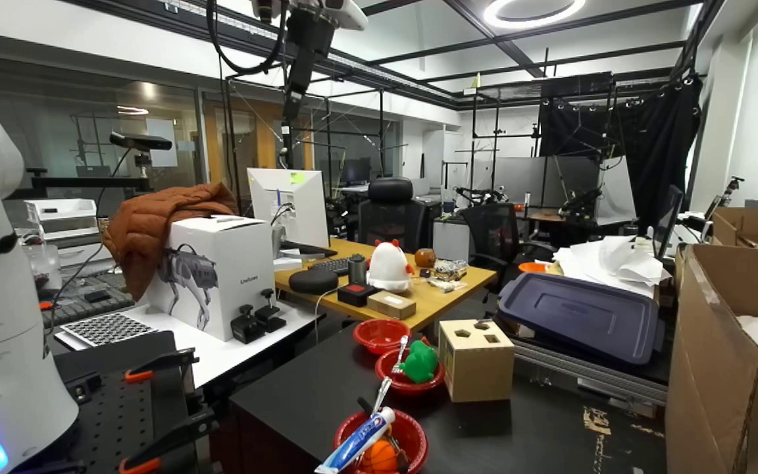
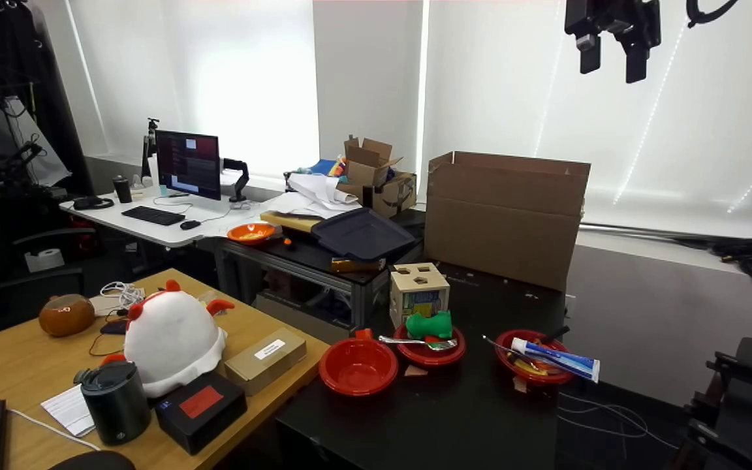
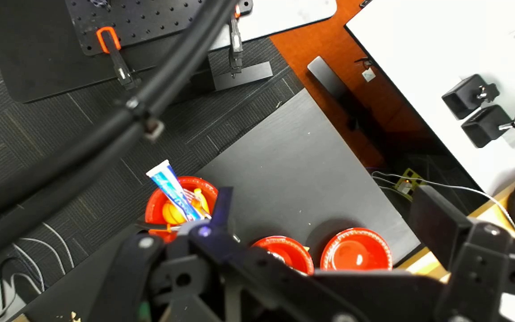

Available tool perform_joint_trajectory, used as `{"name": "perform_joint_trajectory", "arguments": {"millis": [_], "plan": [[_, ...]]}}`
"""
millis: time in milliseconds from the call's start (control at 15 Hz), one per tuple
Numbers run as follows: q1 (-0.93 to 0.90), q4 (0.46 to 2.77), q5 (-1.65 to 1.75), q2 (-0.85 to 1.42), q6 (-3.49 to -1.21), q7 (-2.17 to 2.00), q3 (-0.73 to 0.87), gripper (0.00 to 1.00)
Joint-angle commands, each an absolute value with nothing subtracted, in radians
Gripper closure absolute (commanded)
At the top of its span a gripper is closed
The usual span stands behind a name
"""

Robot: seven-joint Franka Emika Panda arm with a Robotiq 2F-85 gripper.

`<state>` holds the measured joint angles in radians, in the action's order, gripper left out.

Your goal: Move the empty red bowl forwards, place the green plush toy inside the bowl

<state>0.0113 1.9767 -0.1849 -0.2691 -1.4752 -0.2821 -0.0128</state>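
Observation:
The empty red bowl stands on the black table at its end by the wooden desk, in both exterior views [image 1: 381,337] [image 2: 358,371]. The wrist view also shows this bowl [image 3: 358,256] between the fingers, far below. The green plush toy [image 1: 421,361] [image 2: 431,324] lies in the middle red bowl [image 1: 412,390] [image 2: 429,359], beside a fork. In the wrist view the gripper hides the toy, and only part of the middle bowl [image 3: 300,252] shows. My gripper [image 2: 613,64] [image 3: 331,208] is open and empty, high above the table. It also shows in an exterior view [image 1: 295,105].
A third red bowl [image 1: 418,438] [image 2: 510,359] [image 3: 195,183] holds orange pieces, a toothpaste tube [image 2: 562,359] and utensils. A wooden shape box [image 1: 479,368] [image 2: 418,299] stands beside the middle bowl. A large cardboard box [image 2: 500,228] stands behind. The desk holds a white plush [image 2: 170,343].

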Motion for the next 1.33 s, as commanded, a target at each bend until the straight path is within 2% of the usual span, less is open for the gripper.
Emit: {"name": "perform_joint_trajectory", "arguments": {"millis": [0, 533, 1267], "plan": [[0.017, 1.975, -0.186, -0.268, -1.473, -0.281, -0.017, 0.0], [0.006, 1.932, -0.185, -0.2, -1.498, -0.3, -0.038, 0.0], [-0.002, 1.623, -0.103, 0.204, -1.706, -0.324, -0.017, 0.0]]}}
